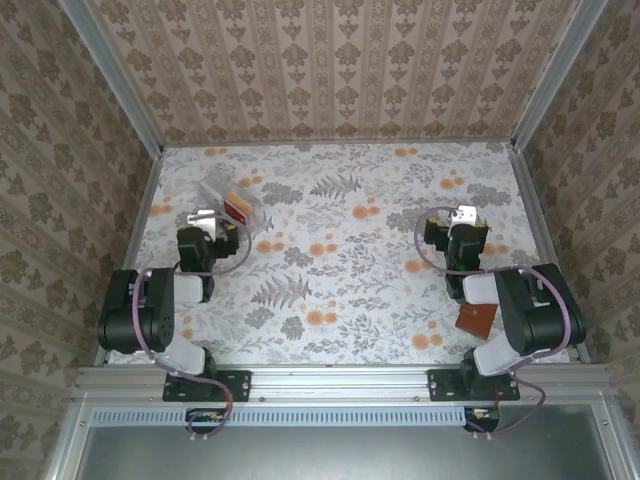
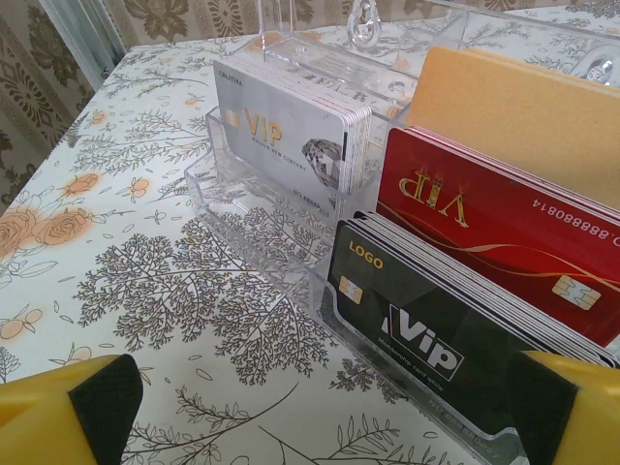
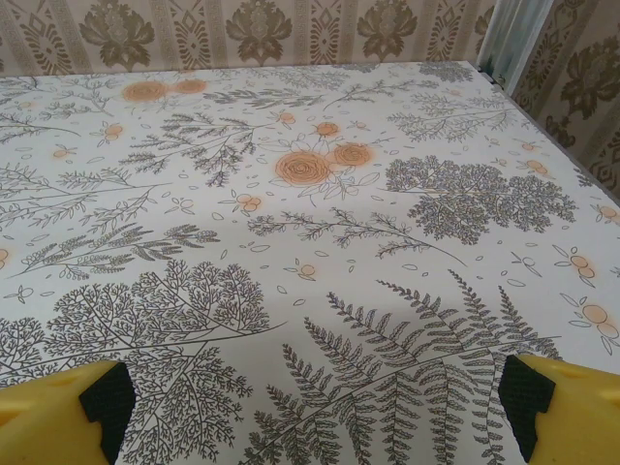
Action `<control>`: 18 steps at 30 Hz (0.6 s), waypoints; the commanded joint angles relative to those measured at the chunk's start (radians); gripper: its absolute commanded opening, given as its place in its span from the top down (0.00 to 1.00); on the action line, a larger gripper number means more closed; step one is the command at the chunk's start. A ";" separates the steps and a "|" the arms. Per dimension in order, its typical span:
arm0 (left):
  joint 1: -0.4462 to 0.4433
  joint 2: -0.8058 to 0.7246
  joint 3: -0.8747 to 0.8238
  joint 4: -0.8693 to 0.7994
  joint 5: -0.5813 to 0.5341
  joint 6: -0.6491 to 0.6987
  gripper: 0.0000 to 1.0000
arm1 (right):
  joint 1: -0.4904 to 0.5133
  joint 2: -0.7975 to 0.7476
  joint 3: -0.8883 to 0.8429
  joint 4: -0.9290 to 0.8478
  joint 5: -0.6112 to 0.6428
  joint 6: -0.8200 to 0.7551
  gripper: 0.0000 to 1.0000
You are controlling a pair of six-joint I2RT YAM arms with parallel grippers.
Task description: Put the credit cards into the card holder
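The credit cards stand in stacks in a clear acrylic rack (image 1: 232, 200) at the table's back left. In the left wrist view I see a silver stack (image 2: 291, 131), a red stack (image 2: 494, 228), a black stack (image 2: 426, 325) and a tan card (image 2: 523, 107) behind them. My left gripper (image 2: 325, 426) (image 1: 212, 218) is open, low over the table just in front of the rack, holding nothing. The brown card holder (image 1: 476, 319) lies at the front right, partly under my right arm. Beyond the card holder, my right gripper (image 3: 315, 426) (image 1: 462, 214) hangs open over bare table.
The floral tablecloth (image 1: 340, 260) covers the whole table. Patterned walls with metal frame posts (image 1: 120, 90) close the back and both sides.
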State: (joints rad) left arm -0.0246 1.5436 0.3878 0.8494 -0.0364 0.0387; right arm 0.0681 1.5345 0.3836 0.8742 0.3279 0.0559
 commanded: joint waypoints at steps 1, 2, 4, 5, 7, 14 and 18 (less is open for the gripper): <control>0.005 -0.007 0.022 -0.003 0.017 0.012 0.00 | -0.004 -0.005 0.000 0.029 -0.008 0.015 0.00; 0.005 -0.008 0.022 -0.003 0.018 0.012 0.00 | -0.003 -0.005 0.000 0.029 -0.007 0.014 0.00; 0.005 -0.007 0.021 -0.003 0.017 0.012 0.00 | -0.004 -0.005 0.000 0.029 -0.008 0.015 0.00; 0.005 -0.008 0.021 -0.003 0.017 0.012 0.00 | -0.003 -0.005 -0.001 0.029 -0.008 0.015 0.00; 0.007 -0.007 0.022 -0.003 0.018 0.010 0.00 | -0.004 -0.005 0.000 0.029 -0.008 0.015 0.00; 0.007 -0.009 0.018 0.004 0.019 0.012 0.00 | -0.008 -0.007 -0.002 0.029 -0.017 0.018 0.01; 0.005 -0.031 -0.001 0.019 0.038 0.019 0.00 | -0.007 -0.012 0.004 0.017 -0.050 0.001 0.00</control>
State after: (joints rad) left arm -0.0246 1.5429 0.3882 0.8497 -0.0277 0.0391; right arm 0.0654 1.5345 0.3836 0.8738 0.3206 0.0555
